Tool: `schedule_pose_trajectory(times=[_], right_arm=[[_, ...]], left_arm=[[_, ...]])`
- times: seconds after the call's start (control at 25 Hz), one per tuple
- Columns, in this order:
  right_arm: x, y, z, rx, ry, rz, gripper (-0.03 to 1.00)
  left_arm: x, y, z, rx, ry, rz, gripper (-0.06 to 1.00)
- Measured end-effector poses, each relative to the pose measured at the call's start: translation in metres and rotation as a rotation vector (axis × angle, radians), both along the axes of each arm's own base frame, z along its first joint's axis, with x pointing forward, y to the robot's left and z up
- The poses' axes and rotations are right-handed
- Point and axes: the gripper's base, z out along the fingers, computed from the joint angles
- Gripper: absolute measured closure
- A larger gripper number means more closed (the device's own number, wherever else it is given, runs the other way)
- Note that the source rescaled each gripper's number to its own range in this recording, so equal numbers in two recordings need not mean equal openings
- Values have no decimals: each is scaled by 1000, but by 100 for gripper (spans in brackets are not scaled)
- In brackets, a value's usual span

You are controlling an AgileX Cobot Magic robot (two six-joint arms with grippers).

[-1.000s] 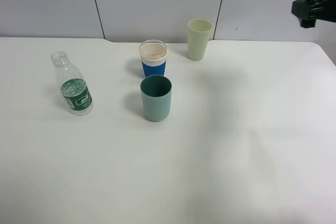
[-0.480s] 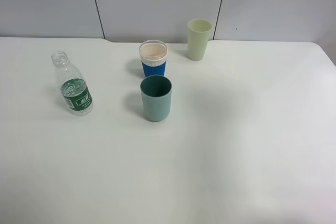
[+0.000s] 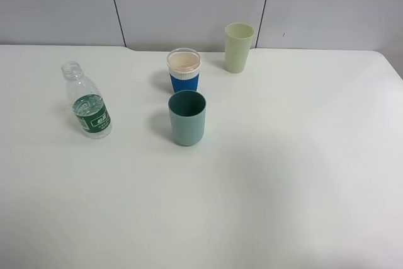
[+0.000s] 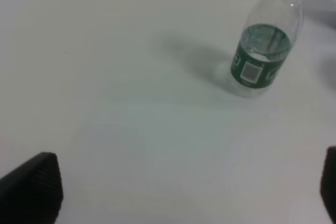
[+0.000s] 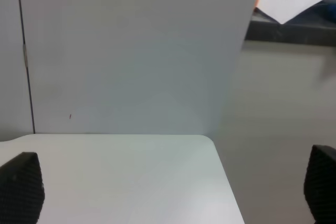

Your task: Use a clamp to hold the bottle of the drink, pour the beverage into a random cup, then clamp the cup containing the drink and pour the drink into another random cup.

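Teal tumbler (image 3: 187, 118) stands just before blue-sleeved cup (image 3: 184, 70).

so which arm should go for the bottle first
Left, probably. The left gripper is open with the bottle in its wrist view; the right gripper, also open, faces the table's far corner.

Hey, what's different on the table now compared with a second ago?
A black pincer that showed at the upper right of the high view a second ago has pulled out of sight. The bottle, teal tumbler, blue-sleeved cup and pale yellow-green cup stand where they were, untouched.
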Motion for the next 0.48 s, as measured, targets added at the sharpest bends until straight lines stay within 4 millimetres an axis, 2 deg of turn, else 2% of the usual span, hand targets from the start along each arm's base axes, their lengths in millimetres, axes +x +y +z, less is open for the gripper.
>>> schedule_pose_trajectory(times=[0.32, 0.48], right_arm=[[-56, 4, -26, 90, 56, 3, -3], [-61, 4, -43, 118, 163, 0, -3]], left_arm=[[0, 0, 0, 0, 0, 0, -6], [0, 0, 0, 0, 0, 0, -6]])
